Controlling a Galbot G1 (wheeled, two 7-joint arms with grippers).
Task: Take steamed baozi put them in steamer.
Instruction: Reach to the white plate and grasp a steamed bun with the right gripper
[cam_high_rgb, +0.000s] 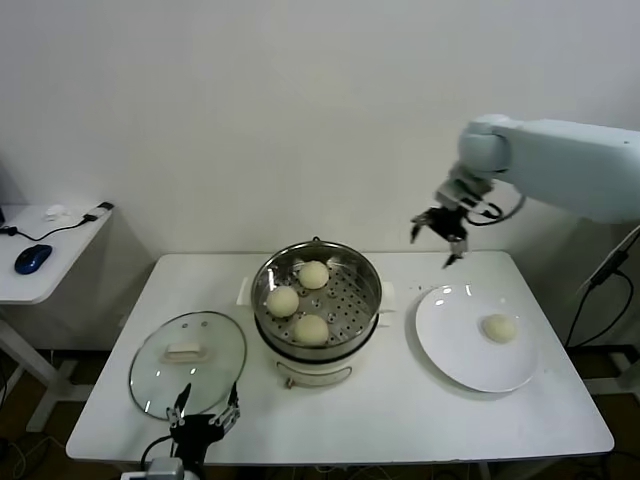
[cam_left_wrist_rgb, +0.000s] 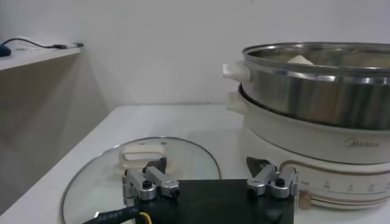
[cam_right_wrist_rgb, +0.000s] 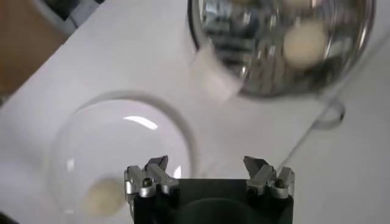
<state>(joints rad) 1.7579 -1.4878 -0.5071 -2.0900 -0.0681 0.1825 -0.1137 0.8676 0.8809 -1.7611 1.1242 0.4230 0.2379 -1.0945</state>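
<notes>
On the far left we see a small side table (cam_high_rgb: 50, 262) with a blue mouse (cam_high_rgb: 32, 258) on it. On the white work table (cam_high_rgb: 330, 420), the glass lid (cam_high_rgb: 187, 362) lies flat at the left side. Our left gripper (cam_high_rgb: 205, 410) waits low at the near edge, just over the near rim of this lid, with its fingers (cam_left_wrist_rgb: 146, 182) spread apart and nothing between them.

In the middle stands the steamer (cam_high_rgb: 317, 305), the steel pot on its white base. Three steamed baozi (cam_high_rgb: 311, 329) rest on the perforated tray inside: one at the back, one at the left, one at the front.

To the right of the steamer is the white plate (cam_high_rgb: 455, 350), close beside the pot. One bun (cam_high_rgb: 499, 327) lies on it, toward its right side.

Our right gripper (cam_high_rgb: 438, 240) is raised in the air behind the plate, well above the table. Its fingers (cam_right_wrist_rgb: 265, 173) are wide apart and empty; in its wrist view we see the plate with the bun and the steamer below it.
</notes>
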